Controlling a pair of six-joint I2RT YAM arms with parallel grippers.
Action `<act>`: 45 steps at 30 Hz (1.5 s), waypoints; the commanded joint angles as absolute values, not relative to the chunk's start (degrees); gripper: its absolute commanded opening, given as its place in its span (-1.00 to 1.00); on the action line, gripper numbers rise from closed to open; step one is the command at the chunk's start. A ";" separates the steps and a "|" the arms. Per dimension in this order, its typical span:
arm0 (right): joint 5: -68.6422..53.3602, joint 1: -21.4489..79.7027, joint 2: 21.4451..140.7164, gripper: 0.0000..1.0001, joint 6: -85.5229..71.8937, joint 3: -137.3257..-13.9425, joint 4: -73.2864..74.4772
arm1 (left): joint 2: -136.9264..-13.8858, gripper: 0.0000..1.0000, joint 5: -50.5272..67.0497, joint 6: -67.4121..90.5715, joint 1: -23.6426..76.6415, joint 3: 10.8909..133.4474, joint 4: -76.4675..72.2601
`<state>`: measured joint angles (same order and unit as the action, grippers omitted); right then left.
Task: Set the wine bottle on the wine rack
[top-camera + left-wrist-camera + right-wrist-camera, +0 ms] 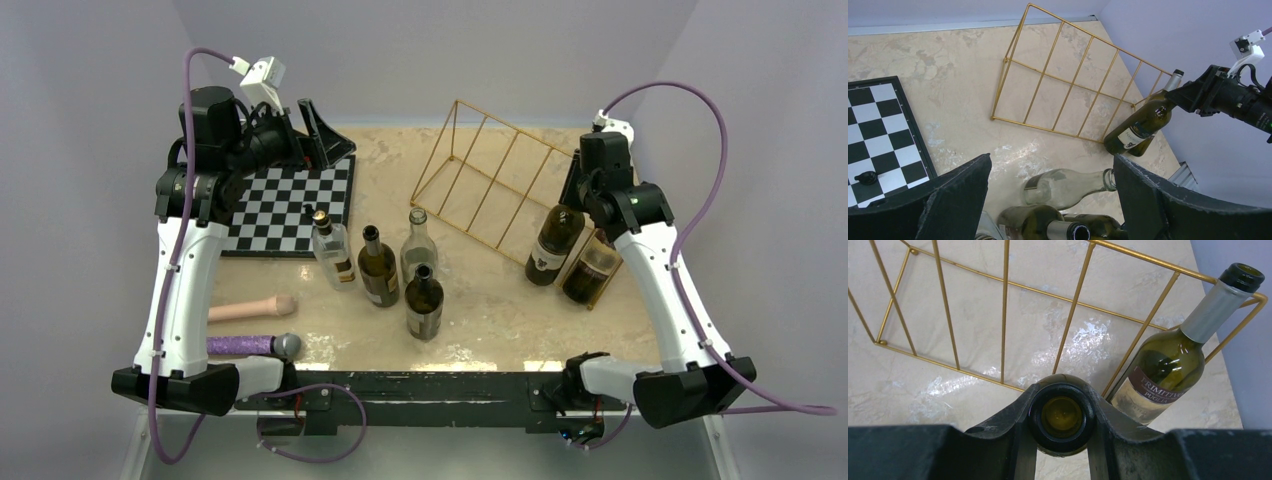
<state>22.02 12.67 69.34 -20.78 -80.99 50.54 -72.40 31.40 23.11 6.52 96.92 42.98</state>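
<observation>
Leaning in wine rack (490,172): labelled bottle (1168,371)

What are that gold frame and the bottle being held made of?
The wine rack looks like thin metal wire, judging by its slim straight bars and shiny gold finish. The wine bottle in the right fingers is probably dark tinted glass: glossy, with a paper label.

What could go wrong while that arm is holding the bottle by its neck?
The right gripper grips the wine bottle only at its mouth, so it might slip or swing. It sits close to the second bottle resting in the wine rack and could knock it. The thin rack might slide if pushed.
</observation>
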 commanded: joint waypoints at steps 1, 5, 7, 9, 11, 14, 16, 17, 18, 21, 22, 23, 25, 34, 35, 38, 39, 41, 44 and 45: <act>24.83 11.85 69.18 -1.00 -21.47 -81.83 43.16 | -71.35 0.90 30.93 22.27 6.72 99.35 43.25; 25.02 11.15 70.14 -1.00 -21.36 -81.60 42.94 | -71.27 0.90 30.02 21.63 6.68 99.74 43.79; 25.13 10.63 70.51 -1.00 -21.59 -81.09 42.56 | -71.24 0.91 29.89 21.49 6.69 99.84 43.97; 24.84 9.98 70.95 -1.00 -21.79 -80.43 41.81 | -71.25 0.90 29.84 21.45 6.69 99.75 44.09; 23.53 8.97 71.16 -1.00 -21.73 -79.48 40.29 | -71.20 0.91 29.75 21.32 6.69 99.60 44.19; 22.24 7.57 72.19 -1.00 -22.38 -79.40 40.27 | -71.00 0.91 29.31 20.90 6.68 99.68 44.51; 22.24 7.20 72.92 -1.00 -22.50 -79.22 40.19 | -70.74 0.91 28.78 20.54 6.70 99.76 44.63; 21.99 6.98 73.34 -1.00 -22.58 -79.11 40.18 | -70.64 0.91 28.55 20.44 6.68 99.71 44.71; 21.60 6.67 74.15 -1.00 -22.60 -79.08 40.29 | -70.58 0.91 28.42 20.40 6.68 99.74 44.80; 20.22 5.29 76.04 -1.00 -23.19 -79.55 41.20 | -70.51 0.92 28.39 20.37 6.68 99.71 44.96; 19.95 5.00 76.55 -1.00 -23.36 -79.69 41.51 | -70.51 0.91 28.39 20.39 6.68 99.62 45.04; 19.75 4.79 77.08 -0.99 -23.40 -79.71 41.68 | -70.49 0.92 28.39 20.39 6.68 99.65 45.20; 19.41 4.38 78.03 -0.87 -23.70 -79.93 42.15 | -70.50 0.91 28.39 20.39 6.68 99.64 45.39; 20.03 3.53 82.21 -0.49 -25.55 -81.56 43.31 | -70.43 0.91 28.19 20.21 6.68 99.65 45.53; 20.57 3.39 82.73 -0.48 -25.68 -81.94 43.51 | -70.44 0.92 28.18 20.16 6.68 99.59 45.59; 21.82 2.96 83.87 -0.49 -26.55 -82.37 44.12 | -70.26 0.92 27.98 19.98 6.68 99.49 45.68; 22.55 2.91 83.97 -0.47 -26.86 -82.36 44.19 | -70.16 0.91 27.89 19.91 6.68 99.40 45.70; 23.39 2.40 84.38 -0.41 -27.37 -82.35 44.41 | -70.05 0.92 27.63 19.86 6.68 99.22 45.70; 23.52 1.67 85.01 -0.33 -28.21 -81.98 44.56 | -70.06 0.92 27.58 19.86 6.68 99.18 45.70; 23.47 1.33 85.38 -0.32 -28.40 -81.84 44.60 | -70.05 0.91 27.59 19.86 6.68 99.22 45.70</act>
